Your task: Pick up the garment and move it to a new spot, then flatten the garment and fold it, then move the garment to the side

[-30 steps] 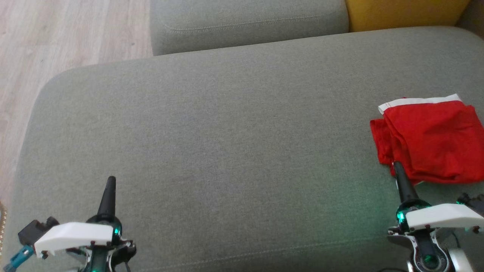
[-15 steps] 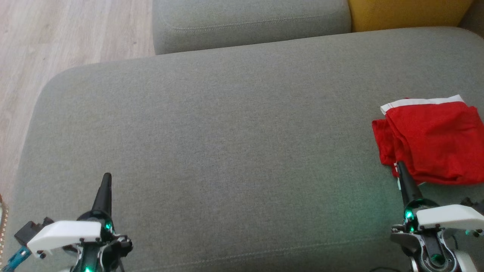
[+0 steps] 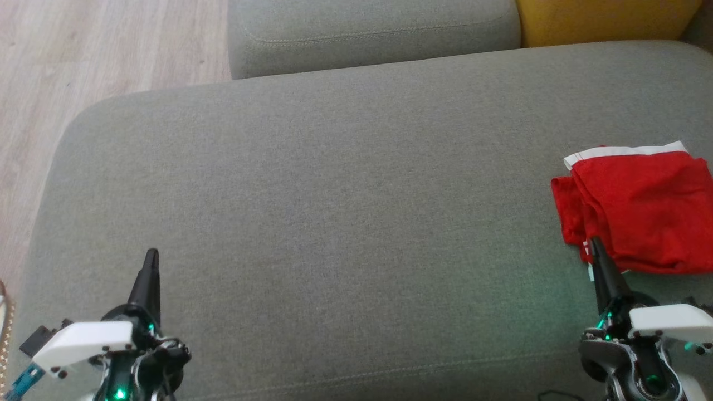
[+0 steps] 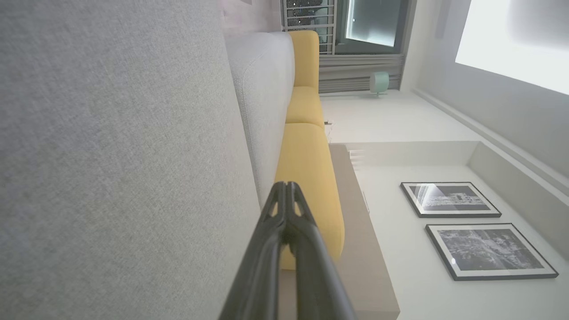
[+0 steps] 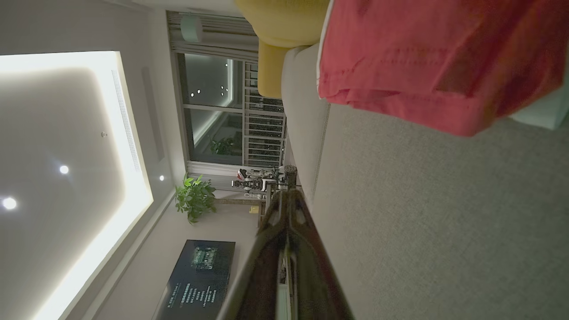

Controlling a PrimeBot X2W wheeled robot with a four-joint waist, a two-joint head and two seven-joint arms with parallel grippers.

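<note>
The right gripper (image 3: 595,246) has its two dark fingers pressed together and holds nothing. In the head view its tip stands at the near left corner of the garment (image 3: 640,206). The right wrist view shows bare cushion between the tip and the red cloth, so I judge that they do not touch. The left gripper (image 3: 151,255) is also closed on nothing, and it is well apart from the garment, over the near left part of the grey sofa cushion (image 3: 334,195).

The garment is a pair of red shorts with a white waistband (image 3: 624,151). It lies in a flat stack of layers at the right side of the cushion, reaching the right edge of the head view.

It looks light, thin and very soft, so it will probably hang down and unfold if only one layer is lifted. A good hold would be on the near folded edge, with all layers pinched together, or on the firmer waistband.

The cloth lies directly on the cushion, not inside any basket or box.
</note>
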